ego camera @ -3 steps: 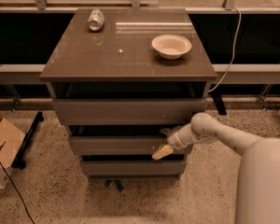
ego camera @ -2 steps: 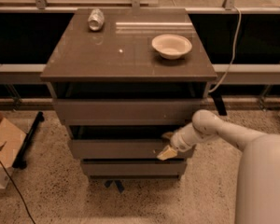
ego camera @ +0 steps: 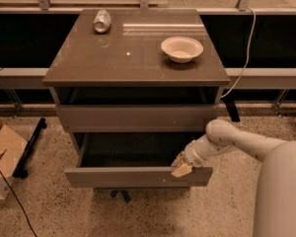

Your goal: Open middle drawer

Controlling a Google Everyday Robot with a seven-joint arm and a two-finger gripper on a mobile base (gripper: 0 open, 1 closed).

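Bent white arm [ego camera: 239, 143] lays its tool [ego camera: 181, 169], grip untellable, on the open grey-brown flat middle drawer [ego camera: 123, 177], beneath the front-right tabletop [ego camera: 89, 58] corner

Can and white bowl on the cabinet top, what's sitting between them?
Nothing: the camera view shows bare tabletop between the can and the bowl. The gripper is down at the front of the middle drawer.

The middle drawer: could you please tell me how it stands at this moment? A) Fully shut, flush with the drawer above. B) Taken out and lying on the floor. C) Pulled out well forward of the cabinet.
C: the middle drawer has its front panel well forward of the top drawer, with its inside exposed. The gripper is at the right part of the panel's upper edge.
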